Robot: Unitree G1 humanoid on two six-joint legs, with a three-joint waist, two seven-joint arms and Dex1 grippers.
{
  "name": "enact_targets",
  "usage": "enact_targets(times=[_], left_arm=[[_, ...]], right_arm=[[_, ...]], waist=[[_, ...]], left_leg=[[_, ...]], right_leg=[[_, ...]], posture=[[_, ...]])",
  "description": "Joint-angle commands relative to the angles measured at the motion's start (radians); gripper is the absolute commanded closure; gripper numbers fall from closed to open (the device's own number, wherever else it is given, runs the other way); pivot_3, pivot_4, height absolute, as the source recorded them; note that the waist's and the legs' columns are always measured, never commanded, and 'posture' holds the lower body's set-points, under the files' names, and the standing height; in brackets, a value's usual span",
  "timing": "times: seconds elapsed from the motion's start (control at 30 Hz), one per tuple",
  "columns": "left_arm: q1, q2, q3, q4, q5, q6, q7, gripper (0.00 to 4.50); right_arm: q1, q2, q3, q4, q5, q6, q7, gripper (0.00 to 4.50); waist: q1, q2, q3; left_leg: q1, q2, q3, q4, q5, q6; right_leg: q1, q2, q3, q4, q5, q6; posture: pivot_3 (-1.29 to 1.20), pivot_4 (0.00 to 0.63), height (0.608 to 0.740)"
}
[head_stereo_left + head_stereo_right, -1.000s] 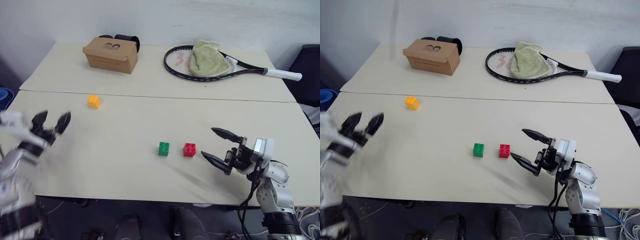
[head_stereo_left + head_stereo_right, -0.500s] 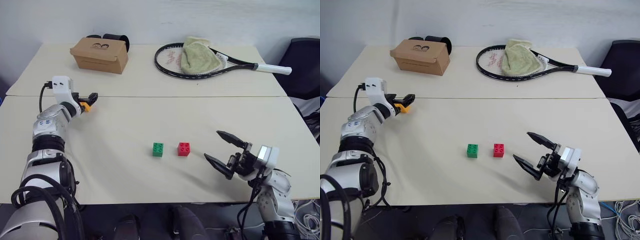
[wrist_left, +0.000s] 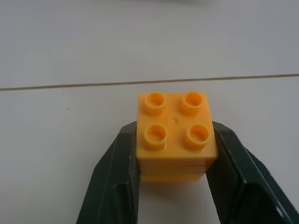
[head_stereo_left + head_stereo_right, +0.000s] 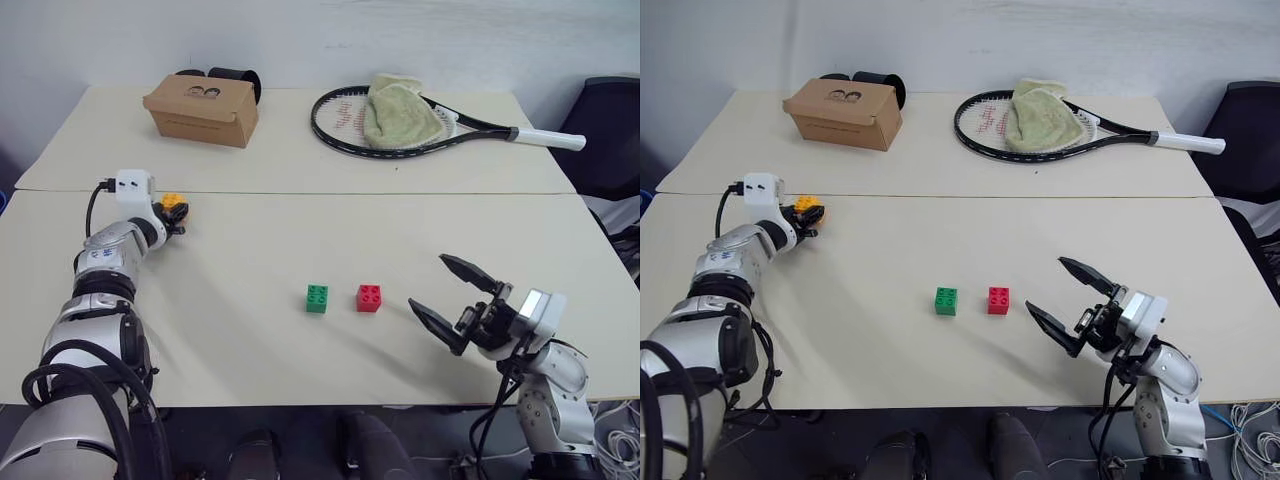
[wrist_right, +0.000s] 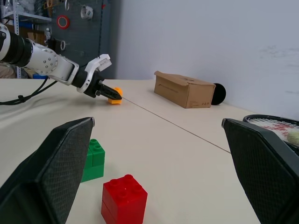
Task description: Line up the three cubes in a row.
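The orange-yellow cube [image 3: 175, 135] sits studs-up on the table at the left, close to the seam between the two tabletops. My left gripper [image 4: 175, 215] is shut on it, one black finger pressed against each side. The green cube [image 4: 317, 298] and red cube [image 4: 368, 298] stand side by side near the table's middle front, a small gap between them. My right gripper [image 4: 430, 283] hovers open just right of the red cube, with nothing between its fingers [image 5: 60, 163].
A brown cardboard box [image 4: 200, 105] stands at the back left. A tennis racket [image 4: 470, 126] with a green towel [image 4: 398, 112] on it lies at the back right. A dark chair [image 4: 612, 130] stands beyond the right edge. Bare tabletop stretches between the orange cube and the green one.
My left arm reached forward to the orange-yellow cube and its fingers closed on the cube's sides. The right gripper stayed open in about the same place.
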Motion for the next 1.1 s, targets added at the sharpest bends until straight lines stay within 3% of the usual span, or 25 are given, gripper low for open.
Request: enact_targets(times=[0.03, 0.2, 0.33, 0.47, 0.73, 1.1], left_arm=[[0.068, 0.065, 0.008, -0.141, -0.052, -0.066, -0.307, 2.99], [0.28, 0.191, -0.069, -0.463, -0.12, -0.165, -0.866, 2.99], [0.374, 0.262, -0.147, -0.586, -0.129, -0.276, -1.133, 2.99], [0.389, 0.277, -0.271, -0.627, -0.174, -0.317, -1.162, 2.99], [0.312, 0.165, -0.429, -0.551, -0.181, -0.373, -1.162, 2.99], [0.308, 0.126, -0.512, -0.549, -0.187, -0.383, -1.162, 2.99]], right_arm=[[-0.004, -0.029, -0.018, -0.051, 0.006, 0.017, -0.019, 0.0], [0.0, -0.079, -0.024, -0.058, 0.015, 0.049, -0.002, 0.0], [0.001, -0.136, -0.03, -0.073, 0.036, 0.089, 0.031, 0.0], [-0.001, -0.166, -0.033, -0.075, 0.049, 0.114, 0.05, 0.0], [-0.012, -0.18, -0.038, -0.087, 0.053, 0.136, 0.064, 0.0], [0.023, -0.175, -0.054, -0.113, 0.041, 0.132, 0.033, 0.0]], waist=[[-0.004, 0.0, 0.0], [-0.009, 0.0, 0.0], [-0.003, 0.0, 0.0], [0.011, 0.0, 0.0], [0.018, 0.0, 0.0], [0.016, 0.0, 0.0]], left_leg=[[0.0, 0.0, 0.0, 0.0, 0.0, 0.0], [0.0, 0.001, 0.001, -0.001, 0.001, -0.002], [0.001, 0.001, 0.0, 0.0, 0.001, -0.002], [0.002, 0.0, -0.002, 0.001, 0.001, 0.001], [0.0, 0.0, -0.002, 0.003, -0.001, 0.004], [0.001, 0.0, -0.007, 0.002, -0.001, 0.003]], right_leg=[[0.0, 0.0, 0.0, 0.0, 0.0, 0.0], [-0.001, 0.001, 0.0, 0.003, -0.002, -0.003], [-0.001, 0.0, 0.0, 0.004, -0.002, -0.003], [0.002, -0.001, 0.001, 0.003, -0.002, -0.003], [0.002, -0.001, 0.0, 0.002, -0.001, -0.003], [0.001, 0.0, 0.001, 0.003, -0.001, -0.003]], posture=[[0.0, 0.15, 0.74], [0.0, 0.15, 0.74], [0.0, 0.15, 0.74], [0.0, 0.15, 0.74], [0.0, 0.15, 0.74], [0.0, 0.15, 0.74]])
